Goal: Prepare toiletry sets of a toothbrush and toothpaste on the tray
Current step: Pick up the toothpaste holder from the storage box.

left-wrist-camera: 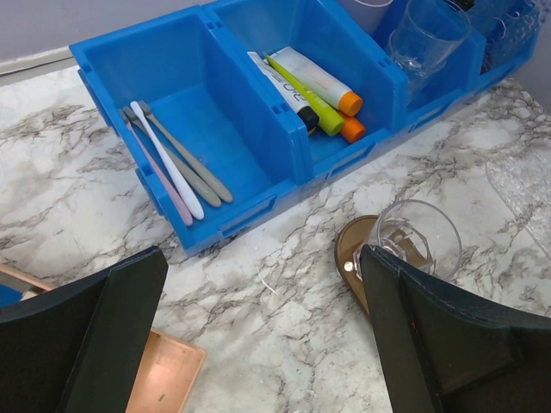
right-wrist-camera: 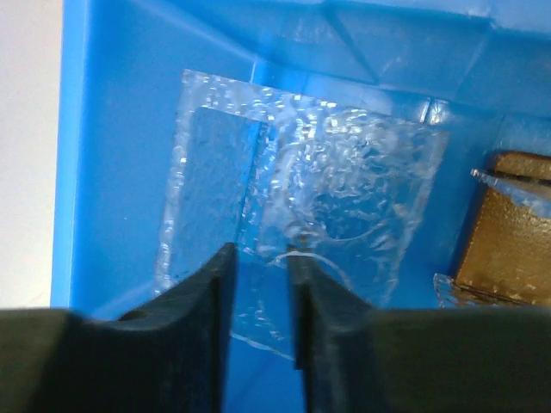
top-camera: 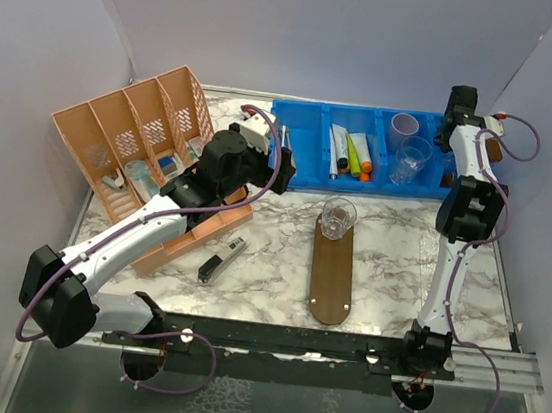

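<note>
- The blue bin sits at the far side of the table. It has a row of boxes in it.
- The tray lies on the table just in front of the blue bin. Its far round end is near the bin's front wall but does not touch it.
- One clear tumbler stands upright on the tray, at the end nearest the blue bin. It holds no brush and no tube.
- The toothbrushes lie flat in the left box of the blue bin. One is white, one is pink and the others are grey.
- The tubes lie in the next box of the blue bin. One is a lime green tube, and two have orange caps.
- A clear cup stands in the box after that, with a pale cup behind it.
- The left gripper hangs over the table in front of the blue bin, by the toothbrush box. Its fingers are spread wide and hold nothing.
- The right gripper is down inside the right end box of the blue bin. Its fingers are close together, with only a thin gap.
- A bumpy clear plastic thing lies flat in that end box, right at the fingertips. I cannot tell if the fingers pinch its edge.
- A brown thing sits in the same end box, beside the bumpy clear plastic thing.
- The orange basket stands to the left of the blue bin.
- A small black and silver thing lies on the table in front of the blue bin, left of the tray.
</note>
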`<state>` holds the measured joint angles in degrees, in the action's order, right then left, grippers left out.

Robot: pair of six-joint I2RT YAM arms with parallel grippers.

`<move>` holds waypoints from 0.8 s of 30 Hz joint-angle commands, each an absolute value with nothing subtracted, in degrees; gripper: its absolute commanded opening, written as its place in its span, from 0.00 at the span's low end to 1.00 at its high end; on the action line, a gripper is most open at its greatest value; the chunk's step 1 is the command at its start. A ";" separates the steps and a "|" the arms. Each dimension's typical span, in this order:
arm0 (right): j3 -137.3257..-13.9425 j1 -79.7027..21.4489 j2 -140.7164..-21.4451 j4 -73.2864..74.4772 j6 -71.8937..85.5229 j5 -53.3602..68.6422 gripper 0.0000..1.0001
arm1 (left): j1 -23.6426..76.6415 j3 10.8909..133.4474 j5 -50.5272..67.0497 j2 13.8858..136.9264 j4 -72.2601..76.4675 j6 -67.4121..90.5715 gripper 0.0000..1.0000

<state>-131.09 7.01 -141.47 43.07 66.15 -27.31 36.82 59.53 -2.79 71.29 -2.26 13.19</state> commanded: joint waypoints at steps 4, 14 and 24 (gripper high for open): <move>-130.27 7.42 -139.99 44.25 67.46 -22.79 0.15 | 36.30 61.43 -1.56 71.63 -2.61 13.73 0.99; -129.07 7.47 -133.16 41.50 64.62 -23.49 0.01 | 36.07 61.34 -1.13 71.54 -2.55 13.97 0.99; -123.37 7.84 -124.97 34.83 60.80 -20.94 0.01 | 36.10 61.30 -0.64 71.72 -2.45 14.27 0.99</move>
<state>-124.97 7.51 -130.30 40.56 62.72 -23.46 36.38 59.55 -1.98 71.44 -2.26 13.54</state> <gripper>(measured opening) 0.112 0.991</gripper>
